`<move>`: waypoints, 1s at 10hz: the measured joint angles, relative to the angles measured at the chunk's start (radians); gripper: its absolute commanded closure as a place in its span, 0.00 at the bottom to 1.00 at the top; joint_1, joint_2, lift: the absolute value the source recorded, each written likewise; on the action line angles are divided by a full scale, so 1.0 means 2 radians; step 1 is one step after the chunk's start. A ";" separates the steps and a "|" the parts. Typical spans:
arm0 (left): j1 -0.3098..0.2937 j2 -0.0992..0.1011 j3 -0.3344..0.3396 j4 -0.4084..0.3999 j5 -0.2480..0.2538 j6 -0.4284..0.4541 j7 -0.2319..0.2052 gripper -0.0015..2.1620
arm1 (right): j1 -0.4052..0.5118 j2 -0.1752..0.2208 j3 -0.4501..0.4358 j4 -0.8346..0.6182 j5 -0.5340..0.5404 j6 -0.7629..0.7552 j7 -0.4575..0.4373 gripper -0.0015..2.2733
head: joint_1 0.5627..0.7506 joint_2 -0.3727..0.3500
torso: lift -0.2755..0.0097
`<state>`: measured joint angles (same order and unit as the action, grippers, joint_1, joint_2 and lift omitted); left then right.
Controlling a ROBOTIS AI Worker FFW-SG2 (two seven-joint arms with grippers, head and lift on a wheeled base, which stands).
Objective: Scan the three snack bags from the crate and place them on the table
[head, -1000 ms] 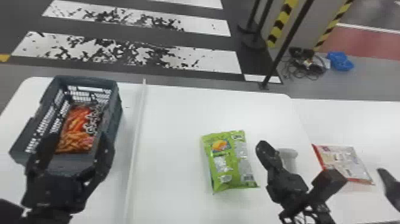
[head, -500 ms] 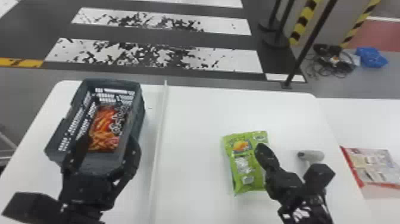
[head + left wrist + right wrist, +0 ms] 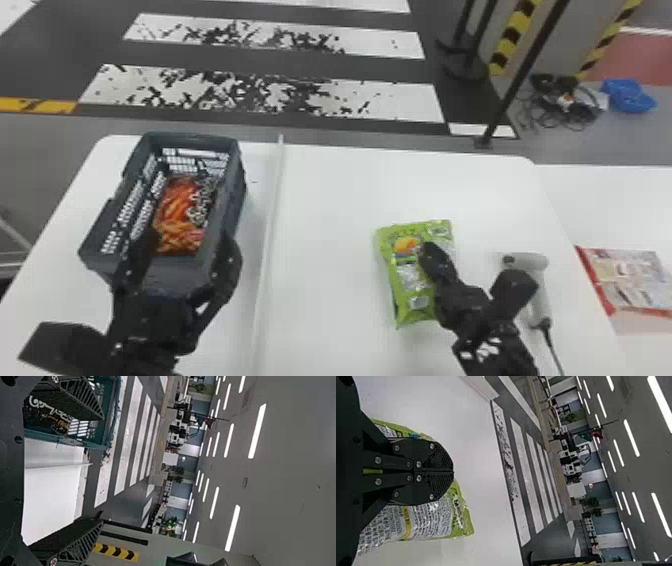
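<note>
The left gripper (image 3: 186,241) stands open over the near end of the dark crate (image 3: 241,182), where an orange-red snack bag (image 3: 176,220) lies. From the left wrist view, the left gripper (image 3: 103,470) has its fingers wide apart, the crate (image 3: 71,442) partly behind one. On the white table is a green snack bag (image 3: 412,280). The right gripper (image 3: 428,248) overlaps its right part in the head view. In the right wrist view the right gripper (image 3: 453,472) is shut, fingers pressed together, above the green bag (image 3: 462,514). A grey scanner (image 3: 540,285) is partly hidden by the right gripper.
A red-and-white bag (image 3: 627,282) lies on the right-hand table surface. A thin raised strip (image 3: 270,225) runs along the table (image 3: 330,200) between crate and green bag. The scanner's black cable (image 3: 552,350) trails to the front edge.
The head view has swung left, so crate and bags sit farther right in it. My right gripper has shifted left, from beside the green bag to over it.
</note>
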<state>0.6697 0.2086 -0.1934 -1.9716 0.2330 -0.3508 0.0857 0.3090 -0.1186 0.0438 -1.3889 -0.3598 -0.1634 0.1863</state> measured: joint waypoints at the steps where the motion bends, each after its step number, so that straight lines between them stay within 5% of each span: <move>1: -0.001 0.000 -0.001 0.002 0.000 -0.001 -0.001 0.03 | -0.006 0.004 0.006 0.016 0.007 -0.002 -0.009 0.99 | 0.70 0.43 | 0.84; 4: -0.007 0.000 -0.001 0.014 0.000 -0.011 -0.004 0.03 | -0.013 0.014 0.016 0.066 0.028 -0.051 -0.048 0.99 | 0.70 0.42 | 0.84; 10: -0.020 -0.001 -0.011 0.033 0.004 -0.024 -0.004 0.03 | 0.014 -0.005 -0.019 0.078 0.026 -0.099 -0.026 0.98 | 0.70 0.30 | 0.84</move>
<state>0.6294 0.2072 -0.2150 -1.9050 0.2408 -0.3995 0.0784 0.3372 -0.1278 0.0061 -1.2332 -0.3069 -0.3621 0.1347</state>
